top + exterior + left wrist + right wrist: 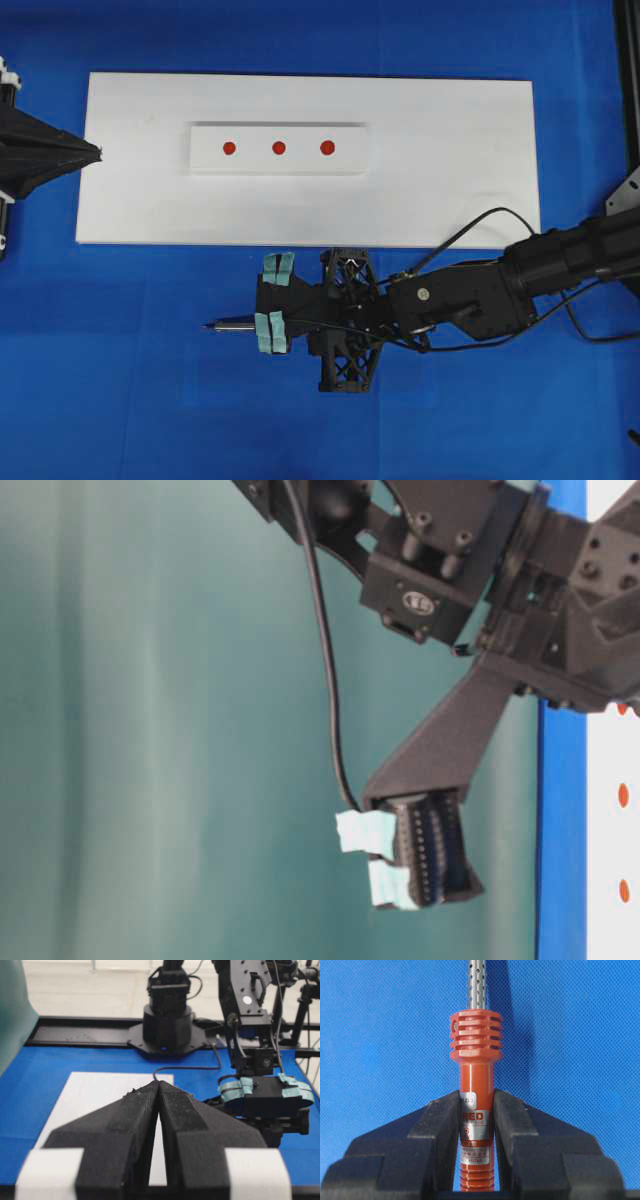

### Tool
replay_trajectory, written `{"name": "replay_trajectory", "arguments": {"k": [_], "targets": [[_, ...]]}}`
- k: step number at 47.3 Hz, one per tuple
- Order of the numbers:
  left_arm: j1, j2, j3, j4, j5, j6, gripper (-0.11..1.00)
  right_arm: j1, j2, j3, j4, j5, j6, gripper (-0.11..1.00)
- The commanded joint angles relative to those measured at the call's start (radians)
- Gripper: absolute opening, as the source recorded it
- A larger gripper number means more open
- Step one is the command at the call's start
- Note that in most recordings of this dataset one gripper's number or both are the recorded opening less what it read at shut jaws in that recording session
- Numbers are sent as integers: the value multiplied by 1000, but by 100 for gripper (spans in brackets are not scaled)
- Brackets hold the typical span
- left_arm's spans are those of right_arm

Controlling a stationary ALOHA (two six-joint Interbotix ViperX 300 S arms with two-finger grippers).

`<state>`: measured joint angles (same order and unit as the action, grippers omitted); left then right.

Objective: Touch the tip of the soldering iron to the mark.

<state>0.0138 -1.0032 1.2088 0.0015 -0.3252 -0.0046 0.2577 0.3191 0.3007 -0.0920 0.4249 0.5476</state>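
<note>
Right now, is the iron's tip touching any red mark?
Apart. The overhead view shows the tip over blue cloth, well clear of the white board holding the marks.

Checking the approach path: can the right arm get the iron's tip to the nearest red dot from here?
Probably yes. The right hand grips the soldering iron, tip over bare blue mat, off the white board. Nothing stands between it and the dots; the left hand sits shut at the board's far edge.
</note>
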Motion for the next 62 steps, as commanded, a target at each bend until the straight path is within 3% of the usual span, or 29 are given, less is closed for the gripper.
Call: {"name": "replay_trajectory", "arguments": {"k": [1,16,21,28,32,48,62], "targets": [[2,5,-8,0,-6,0,2,0,-18,-8,3,-5,-2,7],[2,5,-2,2,-6,-2,2,-12,-18,-8,2,29,43,10],[2,3,3,2,-6,0,2,-9,-20,-9,3,58,48,33],[2,2,3,2,-6,0,2,-6,-29,-11,-5,81,44,79],[2,2,3,0,-6,0,2,-8,-46,-12,-12,86,43,95],[3,2,3,2,-6,0,2,-9,-256,-54,-40,273,41,93],[2,-5,2,2,-6,-2,2,-17,-410,-141,-118,541,40,93]]}}
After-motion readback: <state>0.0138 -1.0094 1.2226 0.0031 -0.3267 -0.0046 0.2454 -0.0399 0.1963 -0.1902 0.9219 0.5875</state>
